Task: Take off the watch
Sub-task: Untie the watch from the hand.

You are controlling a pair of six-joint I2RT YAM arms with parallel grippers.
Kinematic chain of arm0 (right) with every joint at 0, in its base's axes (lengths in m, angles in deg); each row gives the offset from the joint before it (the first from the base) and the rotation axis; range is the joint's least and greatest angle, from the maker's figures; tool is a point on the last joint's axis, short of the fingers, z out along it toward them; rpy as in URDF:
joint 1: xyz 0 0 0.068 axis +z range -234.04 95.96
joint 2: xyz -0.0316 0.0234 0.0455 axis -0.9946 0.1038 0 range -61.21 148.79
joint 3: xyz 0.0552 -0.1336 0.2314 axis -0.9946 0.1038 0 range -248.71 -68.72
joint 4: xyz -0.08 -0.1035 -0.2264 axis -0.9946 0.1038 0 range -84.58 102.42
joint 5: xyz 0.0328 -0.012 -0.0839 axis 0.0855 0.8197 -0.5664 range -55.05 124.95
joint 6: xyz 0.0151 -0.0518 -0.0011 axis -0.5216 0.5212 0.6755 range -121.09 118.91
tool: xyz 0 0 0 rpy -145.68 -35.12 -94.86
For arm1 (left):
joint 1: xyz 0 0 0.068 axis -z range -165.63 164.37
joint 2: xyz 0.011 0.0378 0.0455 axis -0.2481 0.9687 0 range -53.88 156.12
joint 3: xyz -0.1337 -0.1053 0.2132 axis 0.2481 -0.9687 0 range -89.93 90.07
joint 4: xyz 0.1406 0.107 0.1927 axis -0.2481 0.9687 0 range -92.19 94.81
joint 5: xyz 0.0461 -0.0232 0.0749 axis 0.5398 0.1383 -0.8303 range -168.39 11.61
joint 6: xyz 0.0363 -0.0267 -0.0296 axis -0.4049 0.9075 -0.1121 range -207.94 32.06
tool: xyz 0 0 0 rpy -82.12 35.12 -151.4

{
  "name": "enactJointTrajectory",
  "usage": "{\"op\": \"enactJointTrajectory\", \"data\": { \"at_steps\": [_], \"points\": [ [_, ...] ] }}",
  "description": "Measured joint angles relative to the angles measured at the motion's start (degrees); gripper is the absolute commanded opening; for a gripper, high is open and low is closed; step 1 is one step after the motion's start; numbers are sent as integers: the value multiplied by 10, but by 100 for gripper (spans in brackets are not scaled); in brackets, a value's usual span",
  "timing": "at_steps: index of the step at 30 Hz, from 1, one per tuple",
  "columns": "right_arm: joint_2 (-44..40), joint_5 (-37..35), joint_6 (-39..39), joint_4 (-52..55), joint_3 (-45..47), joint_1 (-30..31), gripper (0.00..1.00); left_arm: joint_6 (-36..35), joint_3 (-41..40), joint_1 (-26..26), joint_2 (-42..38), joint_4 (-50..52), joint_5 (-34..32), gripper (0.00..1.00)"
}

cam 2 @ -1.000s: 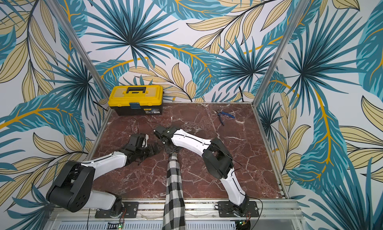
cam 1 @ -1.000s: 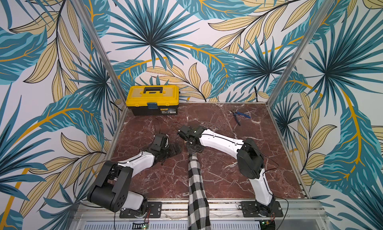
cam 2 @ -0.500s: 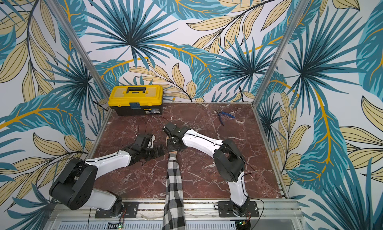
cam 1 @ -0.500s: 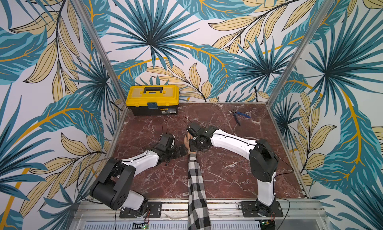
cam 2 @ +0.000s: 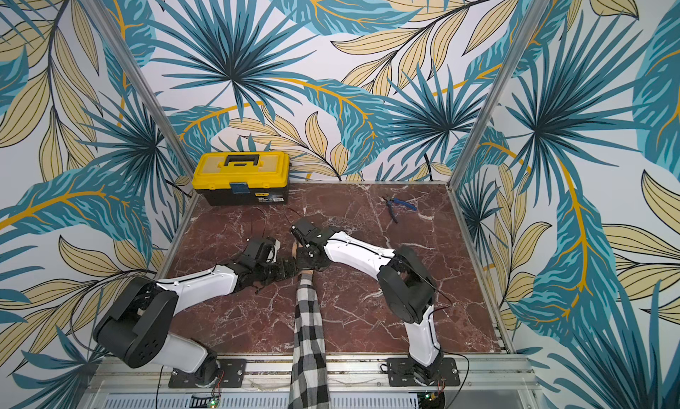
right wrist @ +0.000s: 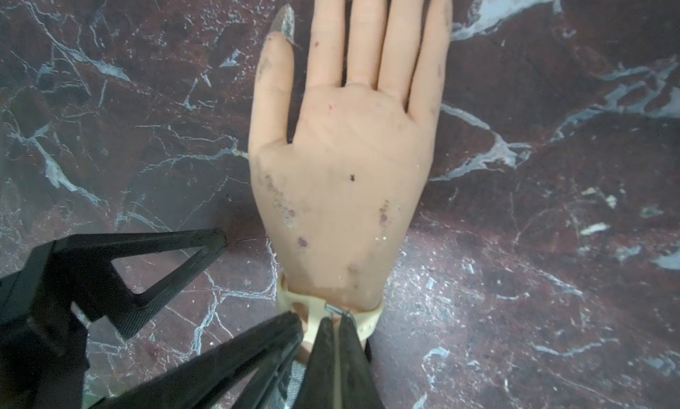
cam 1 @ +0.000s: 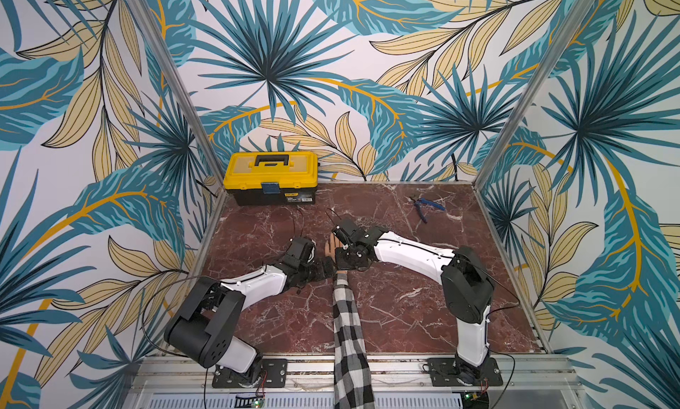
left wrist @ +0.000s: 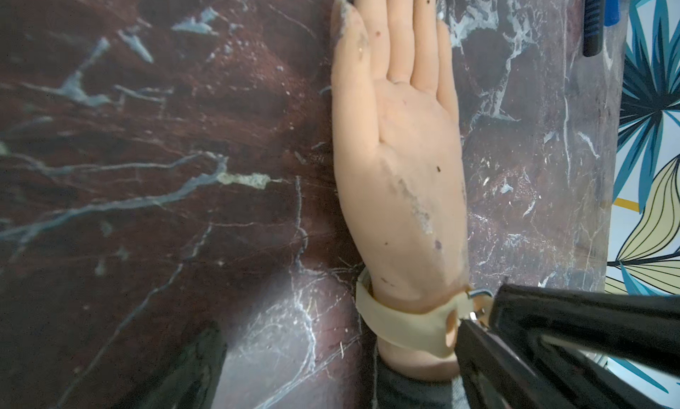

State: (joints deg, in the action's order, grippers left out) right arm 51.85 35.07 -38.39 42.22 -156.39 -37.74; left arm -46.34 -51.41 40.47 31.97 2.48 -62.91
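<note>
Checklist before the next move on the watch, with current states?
1. Grip: right fingers shut on the strap at its buckle: ok.
2. Support: left fingers open, beside the wrist: ok.
3. Strap off the wrist: not ok, it wraps round it.
4. Buckle pin freed: cannot tell.
5. Hand lying flat on the table: ok.
6. Pliers and toolbox well away from both arms: ok.
</note>
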Motion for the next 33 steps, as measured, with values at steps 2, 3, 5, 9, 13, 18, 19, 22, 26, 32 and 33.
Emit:
{"op": "enactJointTrajectory", "data": {
  "at_steps": [2, 3, 5, 9, 13, 18, 19, 22, 26, 32, 33],
  "points": [
    [0, 0, 0, -1, 1, -2, 0, 0, 0, 1, 0, -1, -1, 100],
    [0, 2, 0, -2, 1, -3, 0, 0, 0, 1, 0, -1, -1, 99],
    [0, 4, 0, -2, 2, -9, 0, 2, 0, 1, 1, -1, -3, 95],
    [0, 9, 0, -4, 6, -21, 0, 2, -1, 1, 3, -2, -3, 90],
    [0, 17, 0, -6, 8, -26, 0, 2, -3, 1, 5, -5, -4, 90],
    [-6, 32, -3, -21, 20, -30, 0, 3, 5, 2, 20, -21, 2, 91],
    [-8, 34, -4, -23, 22, -30, 0, 3, 7, 2, 23, -23, 2, 91],
    [-10, 45, -7, -29, 26, -32, 0, 3, 14, 6, 29, -24, 2, 92],
    [-10, 51, -9, -36, 28, -32, 0, 4, 18, 7, 33, -23, 2, 91],
    [-10, 51, -9, -38, 29, -33, 0, 4, 14, 7, 33, -25, 2, 82],
    [-10, 52, -9, -39, 29, -33, 0, 4, 13, 7, 33, -26, 2, 80]
  ]
}}
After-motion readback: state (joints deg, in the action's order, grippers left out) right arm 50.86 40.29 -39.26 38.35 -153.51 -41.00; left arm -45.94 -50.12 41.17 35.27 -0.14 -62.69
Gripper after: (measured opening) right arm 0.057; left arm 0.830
